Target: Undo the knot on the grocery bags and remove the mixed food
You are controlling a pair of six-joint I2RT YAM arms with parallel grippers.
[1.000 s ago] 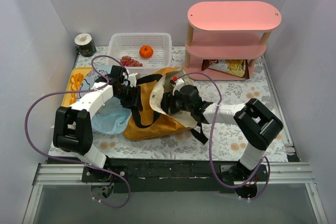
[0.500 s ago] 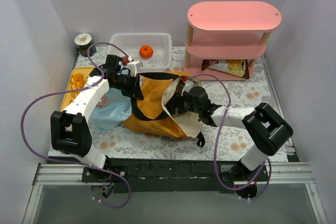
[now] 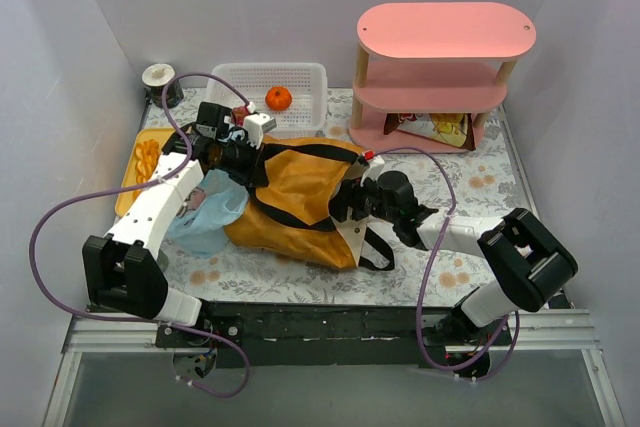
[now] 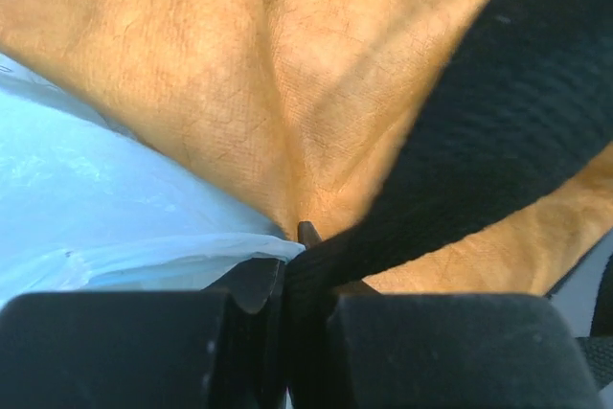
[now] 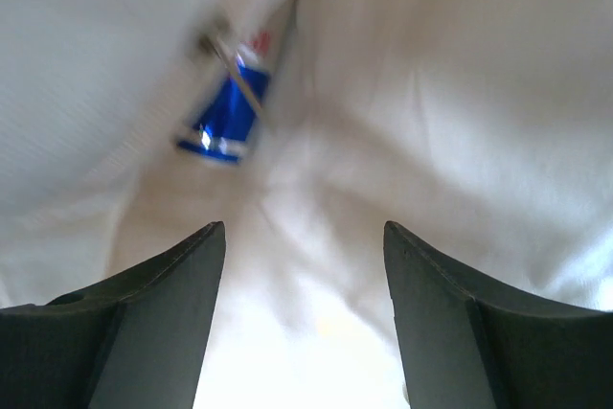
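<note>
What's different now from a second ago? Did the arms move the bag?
Yes. The left gripper, shut on the black strap, pulled back toward the basket, stretching the brown bag flatter. The right gripper, open, shifted a little right at the bag's mouth and faces the drink can inside. The orange and the shelf stayed put.

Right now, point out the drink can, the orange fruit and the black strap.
drink can (image 5: 223,117), right wrist view, blue body.
orange fruit (image 3: 278,98), top view, its middle.
black strap (image 4: 498,141), left wrist view, wide band.
</note>
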